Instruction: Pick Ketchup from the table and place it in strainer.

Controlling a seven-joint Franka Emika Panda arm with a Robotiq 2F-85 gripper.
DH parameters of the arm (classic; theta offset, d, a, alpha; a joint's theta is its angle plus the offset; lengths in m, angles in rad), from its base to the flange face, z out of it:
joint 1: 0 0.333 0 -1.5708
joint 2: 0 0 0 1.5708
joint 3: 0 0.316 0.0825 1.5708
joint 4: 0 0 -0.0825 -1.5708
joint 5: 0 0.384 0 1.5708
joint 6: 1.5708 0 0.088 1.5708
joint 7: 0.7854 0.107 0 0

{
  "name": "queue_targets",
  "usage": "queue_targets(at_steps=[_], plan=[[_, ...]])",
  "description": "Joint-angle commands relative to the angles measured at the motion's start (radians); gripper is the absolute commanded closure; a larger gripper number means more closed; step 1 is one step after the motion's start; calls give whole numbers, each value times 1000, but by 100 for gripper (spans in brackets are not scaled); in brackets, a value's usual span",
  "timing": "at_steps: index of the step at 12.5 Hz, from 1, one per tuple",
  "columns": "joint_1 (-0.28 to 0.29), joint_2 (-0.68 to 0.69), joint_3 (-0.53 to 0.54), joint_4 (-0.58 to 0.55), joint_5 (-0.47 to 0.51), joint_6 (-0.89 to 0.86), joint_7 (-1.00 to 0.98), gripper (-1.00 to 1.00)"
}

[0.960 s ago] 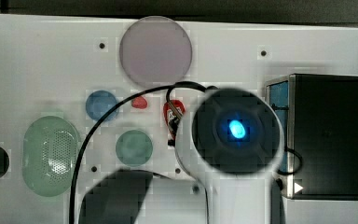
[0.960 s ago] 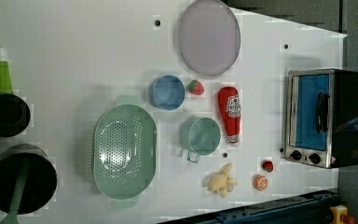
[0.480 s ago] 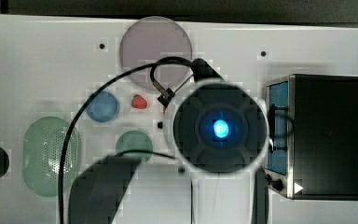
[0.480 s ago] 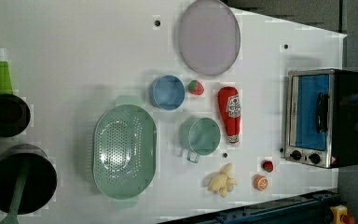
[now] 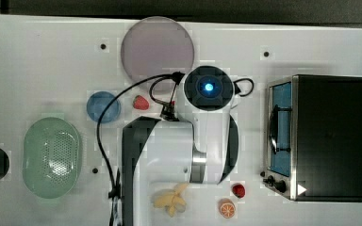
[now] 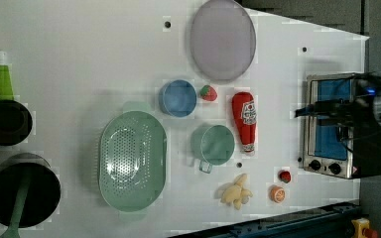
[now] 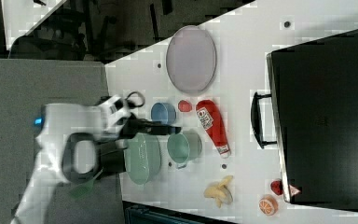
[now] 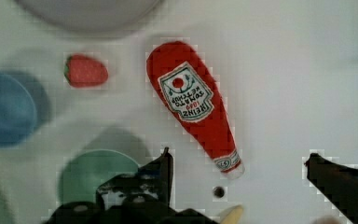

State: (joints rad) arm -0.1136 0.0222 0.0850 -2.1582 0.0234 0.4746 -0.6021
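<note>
Strainer (image 6: 132, 165): nothing in it.
Green cup (image 6: 214, 145), blue bowl (image 6: 177, 98): both look bare inside.
Ketchup (image 6: 245, 120): lying flat on the white table (image 6: 79, 59), just beside the cup, strawberry (image 6: 208, 92) near.
Gripper (image 8: 237, 175): spread wide above the ketchup, holding nothing.

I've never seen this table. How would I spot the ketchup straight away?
In the left view, find the silver toaster oven at the table's right edge. Just to the left view's left of it lies the ketchup, a long red bottle on its side with a white label, beside the green cup. The strawberry nearby is much smaller, with green leaves.
</note>
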Motion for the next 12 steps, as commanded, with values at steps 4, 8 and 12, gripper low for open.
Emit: queue_targets(at_steps=[4,8,12], plan=[[13,100,15,-105,2,288,-365,-100],[29,205,16,-173,-13,493,-366,-100],[28,307,7,-206,-14,625,-365,-100]])
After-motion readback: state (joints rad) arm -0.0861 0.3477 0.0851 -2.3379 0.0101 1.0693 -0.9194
